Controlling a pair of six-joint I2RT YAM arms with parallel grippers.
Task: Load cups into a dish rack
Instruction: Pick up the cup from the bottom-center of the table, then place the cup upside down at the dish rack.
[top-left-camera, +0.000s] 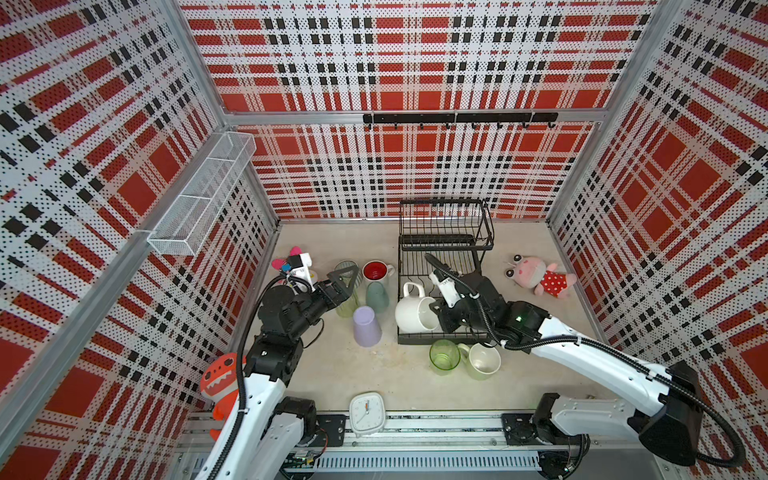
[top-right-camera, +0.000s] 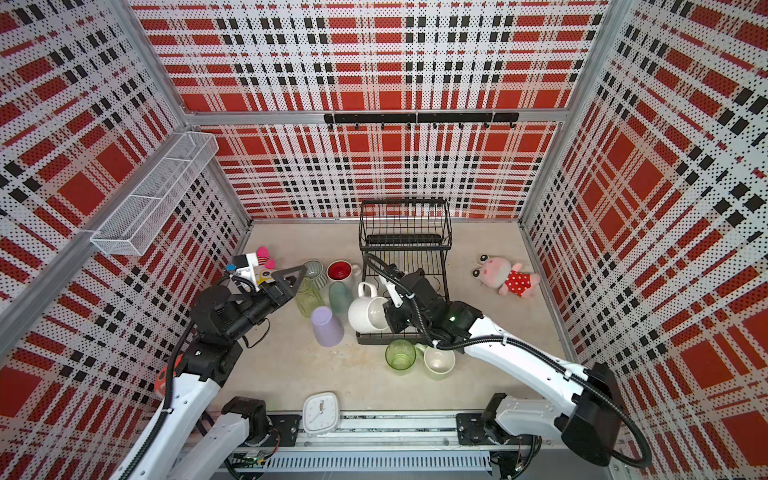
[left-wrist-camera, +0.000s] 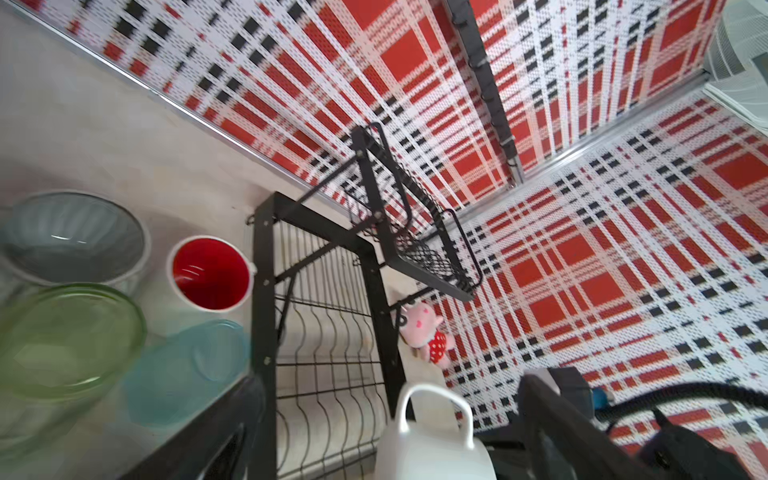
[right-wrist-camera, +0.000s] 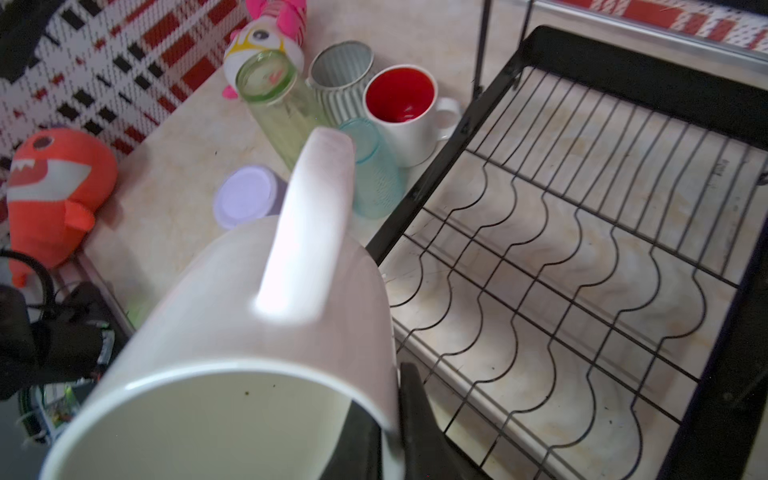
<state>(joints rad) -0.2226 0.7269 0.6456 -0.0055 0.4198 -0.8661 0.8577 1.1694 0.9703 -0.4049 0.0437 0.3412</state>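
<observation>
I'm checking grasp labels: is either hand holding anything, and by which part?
The right hand grips the white mug by the wall at its rim, its handle free. The left hand is open, holding nothing.

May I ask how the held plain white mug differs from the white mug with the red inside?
The plain white mug is white inside; the white mug with the red inside is red. The plain one lies tilted; the red-lined one stands upright. The right gripper pinches the plain one's rim over the black wire dish rack; the red-lined one stands free on the table. Both are white outside, with one handle.
</observation>
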